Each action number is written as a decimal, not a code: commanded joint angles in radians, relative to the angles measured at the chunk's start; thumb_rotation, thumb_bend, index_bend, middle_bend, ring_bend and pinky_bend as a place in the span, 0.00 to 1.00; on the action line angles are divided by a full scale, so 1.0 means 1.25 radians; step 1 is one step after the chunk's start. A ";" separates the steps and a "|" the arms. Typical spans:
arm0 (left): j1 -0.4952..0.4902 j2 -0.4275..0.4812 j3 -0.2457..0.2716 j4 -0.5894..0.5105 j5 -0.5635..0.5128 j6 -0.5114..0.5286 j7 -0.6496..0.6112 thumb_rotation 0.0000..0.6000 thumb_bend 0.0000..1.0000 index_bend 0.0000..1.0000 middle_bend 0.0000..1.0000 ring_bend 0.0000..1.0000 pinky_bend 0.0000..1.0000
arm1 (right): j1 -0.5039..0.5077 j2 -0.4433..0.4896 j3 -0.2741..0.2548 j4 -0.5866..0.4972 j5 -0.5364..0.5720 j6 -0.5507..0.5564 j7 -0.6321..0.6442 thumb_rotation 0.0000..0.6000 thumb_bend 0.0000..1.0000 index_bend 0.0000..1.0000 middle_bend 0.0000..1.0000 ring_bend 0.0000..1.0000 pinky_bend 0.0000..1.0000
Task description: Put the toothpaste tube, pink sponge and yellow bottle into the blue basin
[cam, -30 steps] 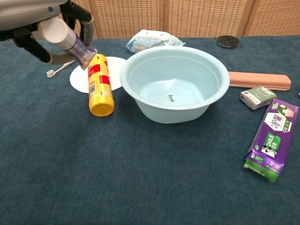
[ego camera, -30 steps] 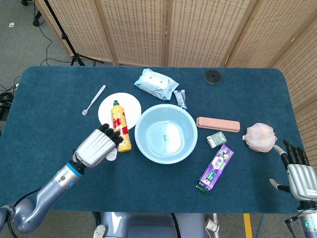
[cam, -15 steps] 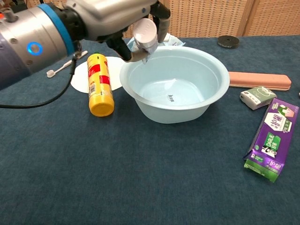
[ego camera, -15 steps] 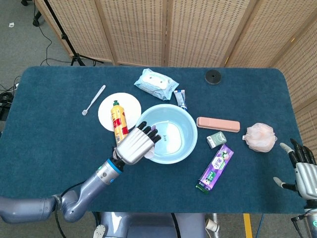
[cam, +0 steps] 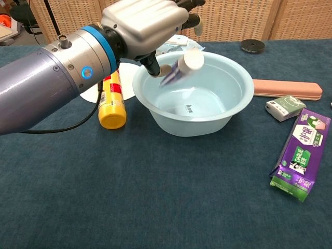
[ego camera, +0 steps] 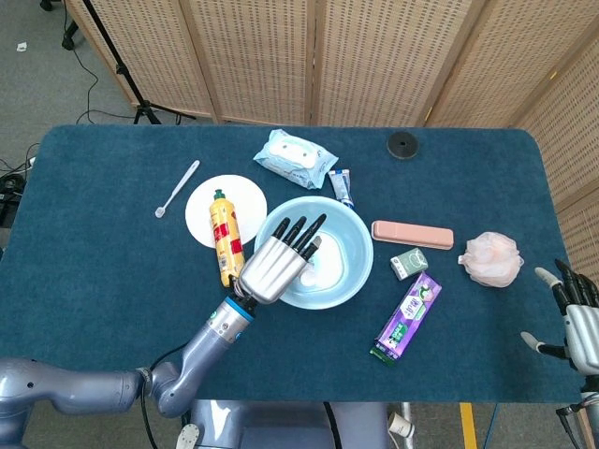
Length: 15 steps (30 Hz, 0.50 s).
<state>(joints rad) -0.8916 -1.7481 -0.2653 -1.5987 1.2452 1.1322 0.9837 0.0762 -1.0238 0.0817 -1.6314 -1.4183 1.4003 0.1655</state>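
My left hand [ego camera: 281, 260] hovers over the blue basin [ego camera: 354, 245], fingers spread and holding nothing. Just under that left hand [cam: 148, 21], the toothpaste tube [cam: 180, 69] hangs blurred in the air inside the basin's [cam: 228, 111] rim, white cap toward the camera. The yellow bottle [ego camera: 224, 234] lies on its side left of the basin, partly on a white plate; it also shows behind my forearm [cam: 111, 104]. At the table's right end sits the pink sponge [ego camera: 493, 259]. My right hand [ego camera: 576, 318] is at the front right corner, open and apart from the sponge.
A white plate [ego camera: 199, 201] and a toothbrush [ego camera: 178, 187] lie at the back left. A wipes pack [ego camera: 295, 157], a small tube [ego camera: 342, 185] and a black disc [ego camera: 402, 145] are behind the basin. A pink case [ego camera: 412, 234], a small green box [ego camera: 409, 264] and a purple box [ego camera: 409, 313] lie to its right.
My left hand carried the toothpaste tube from beside the yellow bottle to over the basin, then spread its fingers and let the tube go. The right hand drifted slightly outward.
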 commanded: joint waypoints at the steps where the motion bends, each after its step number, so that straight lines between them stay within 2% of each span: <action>1: 0.010 0.013 0.006 -0.012 -0.023 0.010 0.014 1.00 0.24 0.17 0.00 0.04 0.13 | 0.000 0.000 -0.001 -0.004 -0.002 0.002 -0.007 1.00 0.13 0.13 0.00 0.00 0.00; 9: 0.041 0.058 0.022 -0.063 -0.047 0.036 -0.017 1.00 0.22 0.17 0.00 0.02 0.11 | -0.002 -0.001 -0.004 -0.009 -0.008 0.007 -0.019 1.00 0.13 0.13 0.00 0.00 0.00; 12: 0.074 0.097 0.046 -0.101 -0.035 0.061 -0.050 1.00 0.19 0.17 0.00 0.02 0.11 | -0.002 -0.002 -0.006 -0.008 -0.010 0.006 -0.025 1.00 0.13 0.13 0.00 0.00 0.00; 15: 0.112 0.149 0.077 -0.142 -0.018 0.080 -0.099 1.00 0.12 0.17 0.00 0.02 0.11 | -0.003 -0.003 -0.007 -0.012 -0.013 0.009 -0.035 1.00 0.13 0.13 0.00 0.00 0.00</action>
<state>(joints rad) -0.7850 -1.6013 -0.1973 -1.7413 1.2073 1.2111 0.8986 0.0733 -1.0267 0.0734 -1.6448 -1.4329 1.4098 0.1249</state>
